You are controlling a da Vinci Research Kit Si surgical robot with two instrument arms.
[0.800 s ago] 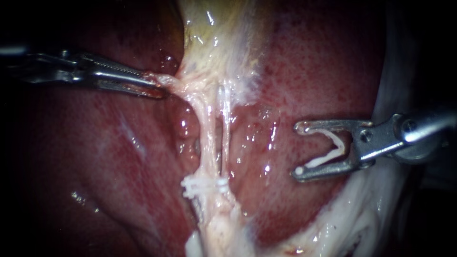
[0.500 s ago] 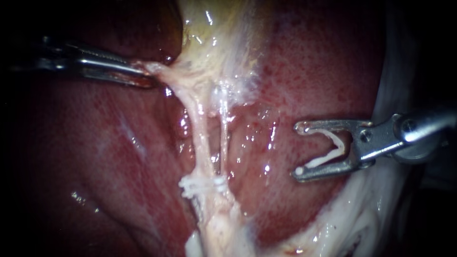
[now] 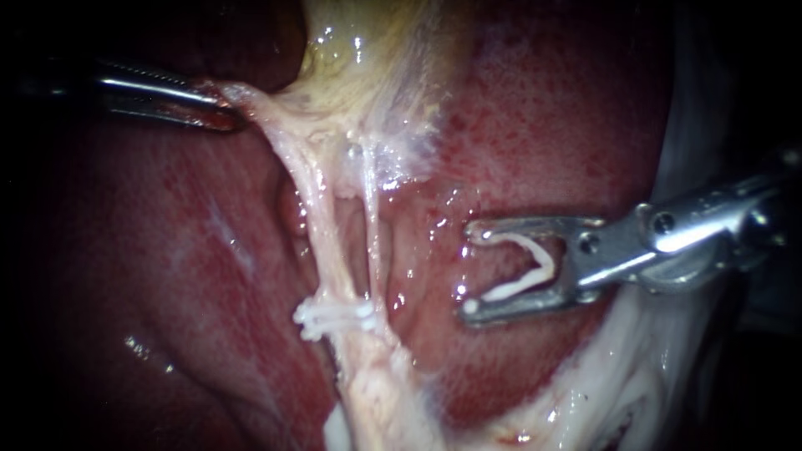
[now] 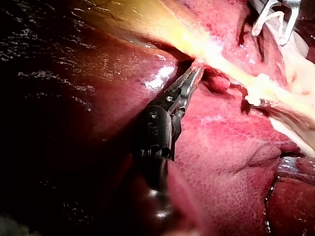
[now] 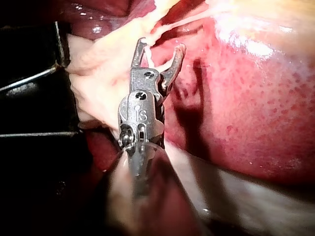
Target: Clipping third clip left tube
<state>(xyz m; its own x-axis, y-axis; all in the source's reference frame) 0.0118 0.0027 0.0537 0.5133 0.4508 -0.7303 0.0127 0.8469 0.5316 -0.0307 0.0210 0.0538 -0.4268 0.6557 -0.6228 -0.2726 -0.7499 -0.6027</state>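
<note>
Left instrument (image 3: 221,108): comes in from 9 o'clock. Its jaws are pressed together on a fold of pale tissue at the neck of the gallbladder (image 3: 376,58).
Pull: it looks to be toward 10 o'clock, and the strands below stand taut and slanted.
Left tube (image 3: 322,234): the thicker pale strand, running from 11 o'clock down to 6 o'clock across the liver (image 3: 543,125).
Right tube (image 3: 373,246): a thinner strand just beside it on the 3 o'clock side, with a narrow gap between them.
Placed clips (image 3: 332,315): a white cluster at the 6 o'clock end, where the two strands meet. I cannot tell how many.
Right instrument (image 3: 469,269): comes in from 3 o'clock. Its jaws are spread wide and point toward 9 o'clock, clear of both tubes.
Loaded clip (image 3: 525,266): white and open, seated between those jaws with one leg against each.
Step, as I judge it: the approach, with nothing around the left tube yet.
Risk, wrong strand: the right tube lies first in the path, so the jaws could catch it too.
Risk, crowding: coming in too near 6 o'clock could land the loaded clip on the placed clips.
Risk, slack: if the fold slips from the left instrument, the tubes would sag together.
Risk, liver: the lower jaw rides close to the surface and could scrape it.
</note>
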